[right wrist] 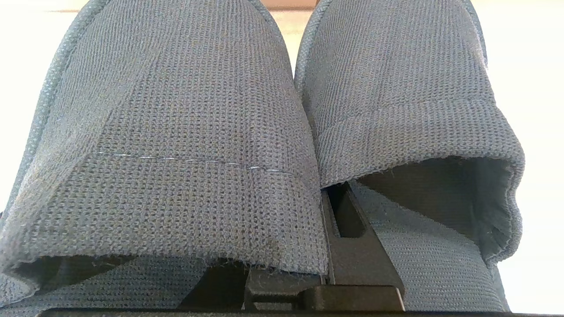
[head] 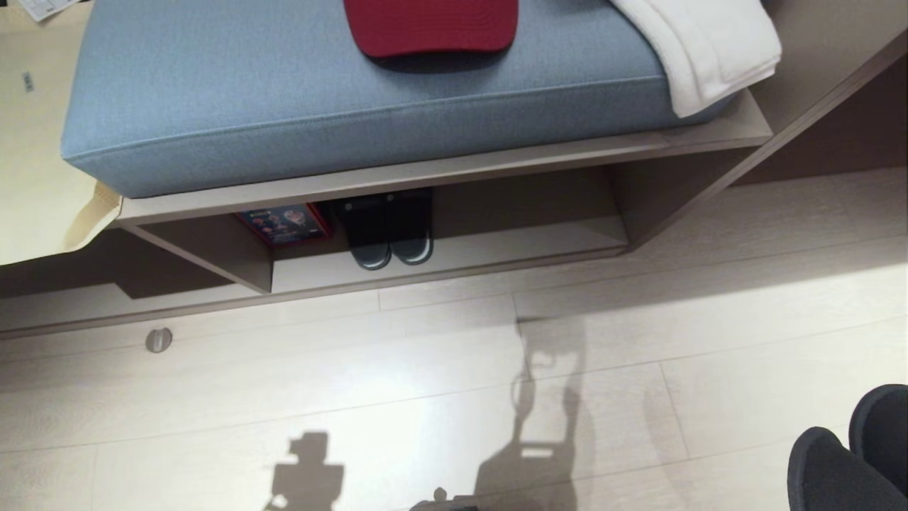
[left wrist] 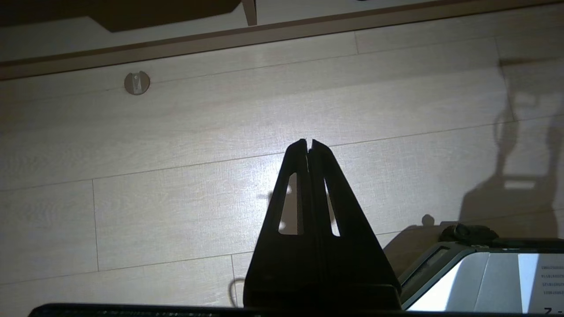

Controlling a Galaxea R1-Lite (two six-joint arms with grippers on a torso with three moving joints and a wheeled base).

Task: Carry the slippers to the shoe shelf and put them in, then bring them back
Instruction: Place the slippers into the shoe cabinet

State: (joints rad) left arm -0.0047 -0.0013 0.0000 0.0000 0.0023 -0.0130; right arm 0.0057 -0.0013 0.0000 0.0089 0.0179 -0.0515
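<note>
The grey-blue knitted slippers [right wrist: 176,132] fill the right wrist view, side by side with toes pointing away. My right gripper [right wrist: 318,189] is shut on their touching inner walls, one dark finger [right wrist: 357,259] inside the right-hand slipper, the other under the left one's upper. In the head view their rounded toes [head: 851,454] hang over the floor at the bottom right corner. The shoe shelf [head: 496,248], a low beige cubby with a divider panel [head: 213,248], lies ahead under a cushioned bench. My left gripper [left wrist: 309,143] is shut and empty above the pale floor.
A darker pair with white sole edges [head: 389,234] and a coloured box [head: 284,223] sit in the shelf's left part. A blue cushion [head: 355,106] carries a red cap [head: 433,25] and white towel [head: 702,50]. A round metal stop [head: 158,339] sits on the floor.
</note>
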